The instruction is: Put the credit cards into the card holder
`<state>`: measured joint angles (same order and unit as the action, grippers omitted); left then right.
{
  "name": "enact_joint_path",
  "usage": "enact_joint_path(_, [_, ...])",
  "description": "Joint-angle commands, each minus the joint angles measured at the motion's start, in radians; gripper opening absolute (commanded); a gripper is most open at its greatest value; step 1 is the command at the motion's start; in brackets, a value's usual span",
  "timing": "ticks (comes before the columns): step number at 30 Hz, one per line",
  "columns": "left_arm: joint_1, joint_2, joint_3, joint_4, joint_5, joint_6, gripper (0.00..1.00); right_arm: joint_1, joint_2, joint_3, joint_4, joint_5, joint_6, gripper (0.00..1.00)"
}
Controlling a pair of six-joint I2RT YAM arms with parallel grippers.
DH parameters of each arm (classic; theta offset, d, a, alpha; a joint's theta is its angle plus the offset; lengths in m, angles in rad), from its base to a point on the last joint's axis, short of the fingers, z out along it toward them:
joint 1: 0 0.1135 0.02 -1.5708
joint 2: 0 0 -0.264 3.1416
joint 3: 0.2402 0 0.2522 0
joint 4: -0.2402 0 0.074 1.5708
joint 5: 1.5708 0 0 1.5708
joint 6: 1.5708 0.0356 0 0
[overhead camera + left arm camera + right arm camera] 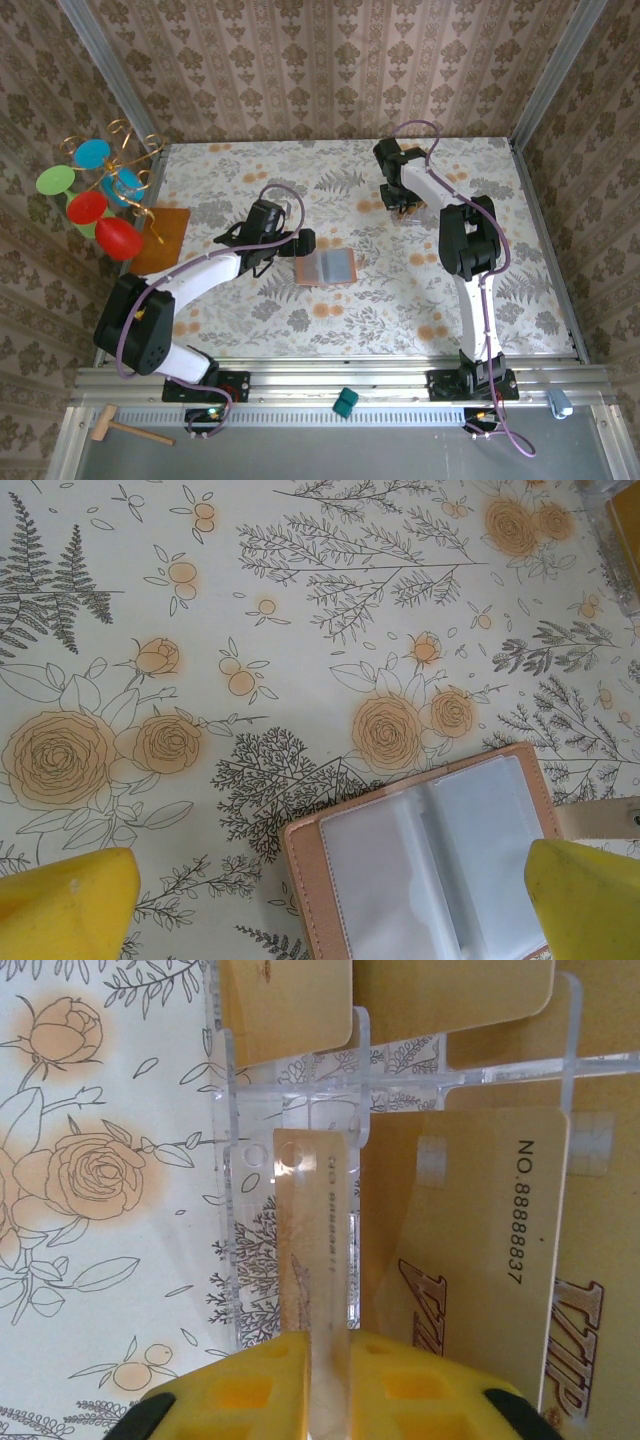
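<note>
Your card holder (325,267) lies open on the flowered table (380,310), just left of centre in the overhead frame, grey pockets facing up. In the left wrist view the card holder (430,870) sits at lower centre. Its bottom edge is cut off by the frame and its right edge is hidden behind one yellow finger (585,895). Your left gripper (325,885) is spread wide and holds nothing.

The credit cards (470,1260) stand in a clear rack (230,1160). From overhead the rack is at upper right, mostly hidden under your right arm (465,240). Your right gripper (325,1390) is closing on one card (305,1230), seen edge-on, its lower end lost between the pads. The neighbouring card reads NO.88888837, and its logo is cut off.
</note>
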<state>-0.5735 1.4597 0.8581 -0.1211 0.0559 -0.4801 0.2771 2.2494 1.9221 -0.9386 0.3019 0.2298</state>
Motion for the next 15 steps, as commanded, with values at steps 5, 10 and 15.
enact_joint_path(5, [0.001,0.010,0.003,0.014,0.010,-0.022,1.00,-0.008,-0.010,-0.006,-0.002,-0.019,-0.018,0.11])
enact_joint_path(10, [0.000,0.011,0.008,0.014,0.012,-0.018,1.00,-0.011,-0.029,-0.002,-0.009,-0.034,-0.027,0.05])
enact_joint_path(15, [0.000,0.020,0.014,0.015,0.016,-0.015,1.00,-0.011,-0.064,0.002,-0.016,-0.050,-0.034,0.00])
